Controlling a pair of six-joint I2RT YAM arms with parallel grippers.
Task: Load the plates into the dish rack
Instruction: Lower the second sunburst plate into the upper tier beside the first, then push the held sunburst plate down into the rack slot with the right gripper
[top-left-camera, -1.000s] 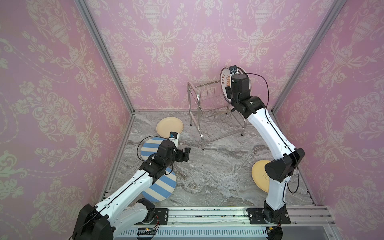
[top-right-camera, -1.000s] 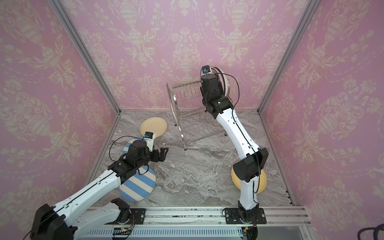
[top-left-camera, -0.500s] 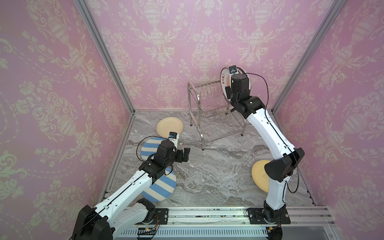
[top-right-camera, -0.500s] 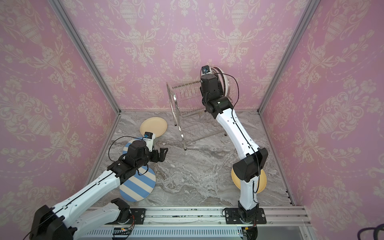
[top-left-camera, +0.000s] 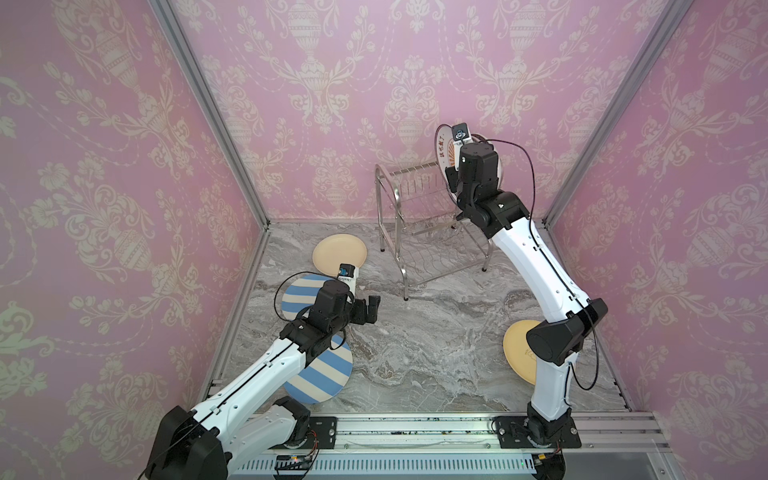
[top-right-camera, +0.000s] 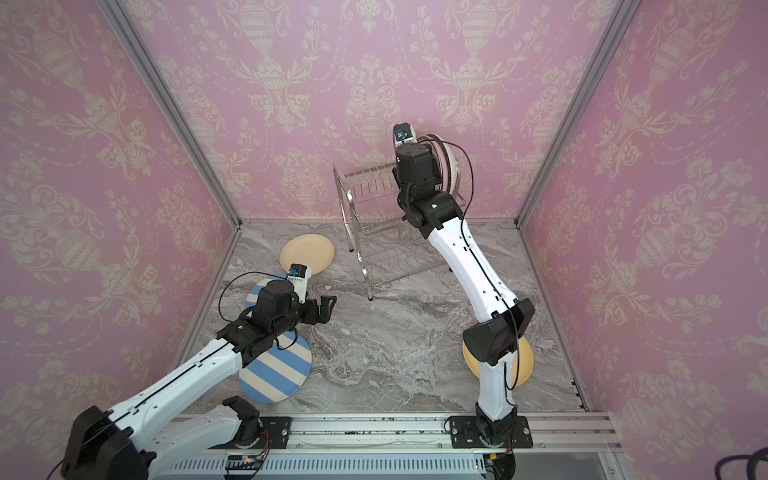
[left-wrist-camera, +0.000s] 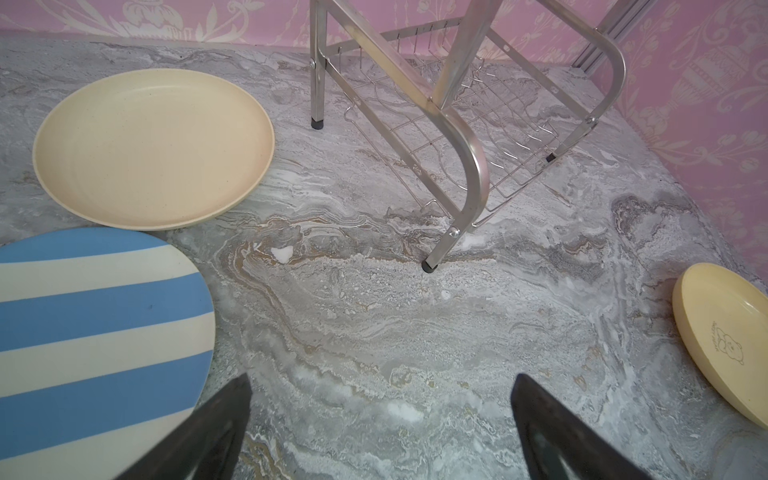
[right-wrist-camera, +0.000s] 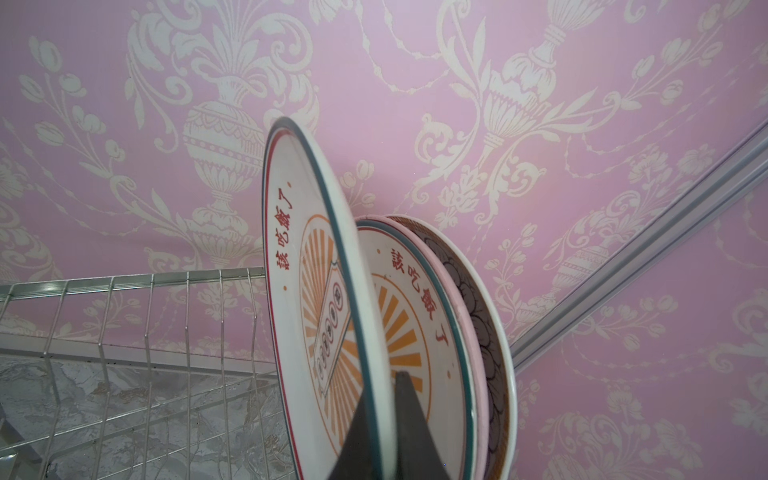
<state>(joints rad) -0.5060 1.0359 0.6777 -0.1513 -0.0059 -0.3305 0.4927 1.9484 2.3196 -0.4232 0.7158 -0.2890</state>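
**Right gripper holds a sunburst plate on edge at the rack's upper tier**

Your right gripper (right-wrist-camera: 384, 415) is clamped on the rim of a sunburst plate (right-wrist-camera: 299, 291). The plate is upright over the upper tier of the dish rack (top-left-camera: 419, 232). Just beside it, a second sunburst plate (right-wrist-camera: 407, 291), a pink plate (right-wrist-camera: 467, 332) and a dark petal plate (right-wrist-camera: 488, 332) stand on edge. The wire slots on its other side stand open.

Your left gripper (left-wrist-camera: 382, 378) hangs wide open and empty over the grey marble worktop (top-left-camera: 415, 332), near two striped plates (top-left-camera: 320, 374) and a cream plate (top-left-camera: 339, 257). Another cream plate (top-left-camera: 517, 353) lies under the right arm's elbow. Pink papered walls (top-left-camera: 332, 104) close three sides.
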